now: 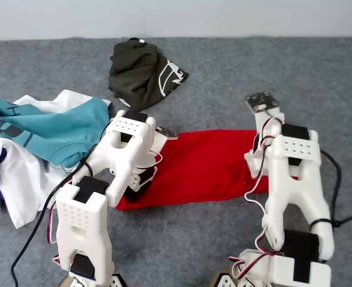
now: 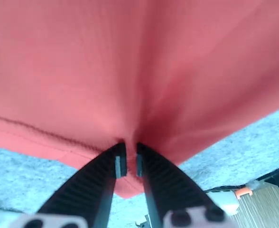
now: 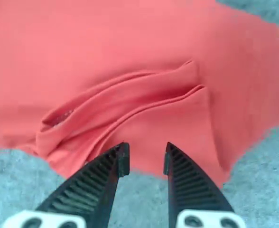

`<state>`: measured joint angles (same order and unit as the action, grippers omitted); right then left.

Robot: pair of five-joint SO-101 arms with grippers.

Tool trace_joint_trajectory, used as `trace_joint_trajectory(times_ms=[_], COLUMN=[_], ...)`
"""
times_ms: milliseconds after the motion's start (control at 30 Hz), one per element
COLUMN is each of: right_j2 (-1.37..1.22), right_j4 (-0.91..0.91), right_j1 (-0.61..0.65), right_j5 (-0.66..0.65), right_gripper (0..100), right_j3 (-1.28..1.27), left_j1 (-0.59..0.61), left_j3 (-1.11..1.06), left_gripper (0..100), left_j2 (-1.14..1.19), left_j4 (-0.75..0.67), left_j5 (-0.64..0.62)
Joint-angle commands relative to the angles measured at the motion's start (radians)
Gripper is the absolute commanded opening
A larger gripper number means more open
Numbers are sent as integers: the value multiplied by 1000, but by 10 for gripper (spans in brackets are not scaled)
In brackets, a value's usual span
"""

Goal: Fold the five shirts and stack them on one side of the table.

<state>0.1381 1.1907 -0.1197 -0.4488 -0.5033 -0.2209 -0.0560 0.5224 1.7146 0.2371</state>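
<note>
A red shirt (image 1: 206, 164) lies flat on the grey table between my two arms. In the left wrist view my left gripper (image 2: 128, 165) is shut on a pinch of the red shirt (image 2: 130, 71) close to its hemmed edge; in the high view the left gripper (image 1: 137, 183) sits at the shirt's left end. My right gripper (image 3: 144, 159) is open, hovering over the edge of the red shirt (image 3: 130, 57) just short of a bunch of folds (image 3: 125, 102). The right arm (image 1: 290, 161) stands over the shirt's right end.
A dark shirt (image 1: 141, 70) lies crumpled at the back. A teal shirt (image 1: 53, 128) lies over a white shirt (image 1: 14, 179) in a heap on the left. Bare grey table (image 1: 188, 239) runs along the front and at the back right.
</note>
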Motion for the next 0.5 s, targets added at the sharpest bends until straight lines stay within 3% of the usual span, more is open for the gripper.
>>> trace_joint_trajectory(times_ms=[0, 467], right_j2=[38, 33], right_j4=[-25, -231], right_j1=[27, 234], right_j5=[-14, 44], right_gripper=[125, 125], right_j3=[-34, -126], left_j1=[-9, -8], left_j3=[-2, -2], left_gripper=[48, 48], left_j2=[-3, -3], left_j4=[0, 0], left_j5=[8, 8])
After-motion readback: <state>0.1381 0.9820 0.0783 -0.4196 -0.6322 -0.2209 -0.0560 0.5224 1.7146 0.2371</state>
